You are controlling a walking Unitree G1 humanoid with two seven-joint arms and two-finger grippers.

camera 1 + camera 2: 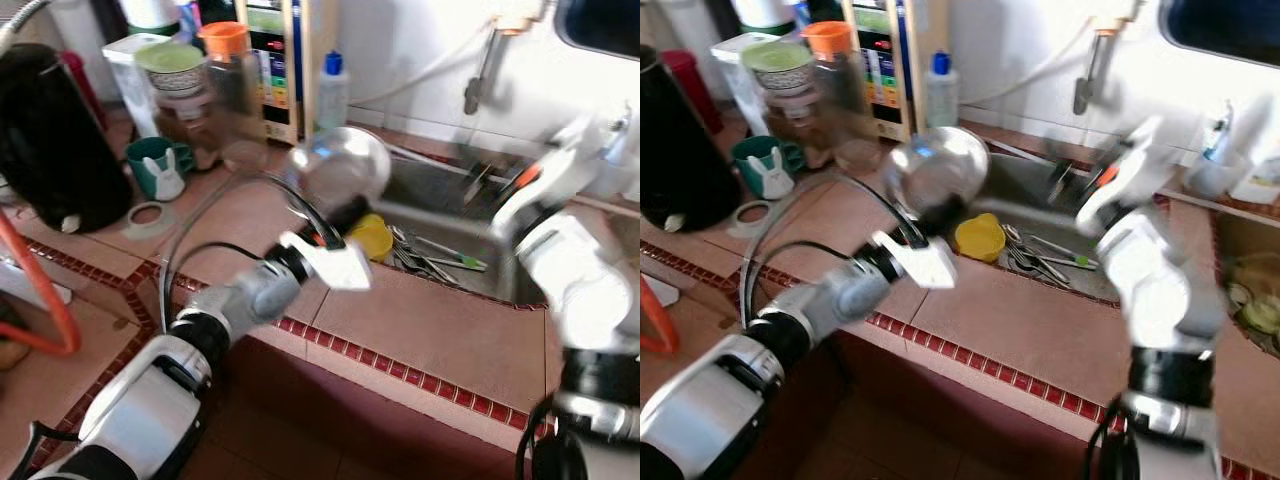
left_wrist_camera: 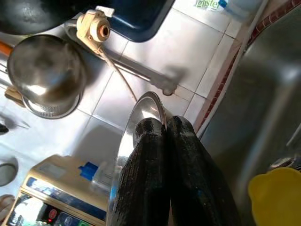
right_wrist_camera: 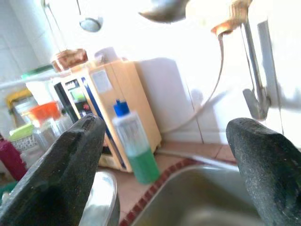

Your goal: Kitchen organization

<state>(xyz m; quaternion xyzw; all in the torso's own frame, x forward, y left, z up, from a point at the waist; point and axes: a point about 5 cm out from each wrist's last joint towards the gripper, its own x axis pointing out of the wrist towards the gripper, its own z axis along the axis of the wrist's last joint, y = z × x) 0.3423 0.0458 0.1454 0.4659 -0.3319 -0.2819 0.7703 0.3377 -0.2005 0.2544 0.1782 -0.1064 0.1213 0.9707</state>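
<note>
Pinched only at its rim by the left gripper [image 2: 164, 141], the round shiny steel bowl [image 1: 338, 166] hangs over the sink's [image 1: 440, 190] nine-o'clock edge and could slip onto the cutlery [image 1: 430, 255], or strike the wide-open right gripper [image 1: 520, 185] at three o'clock.

With the sink [image 1: 1040, 190] as landmark: cutlery [image 1: 1040, 255] and a cup [image 1: 980, 237] are lying inside it, a bottle [image 1: 940, 90] is standing behind its left corner, and a mug [image 1: 765, 165] is sitting well left.
</note>
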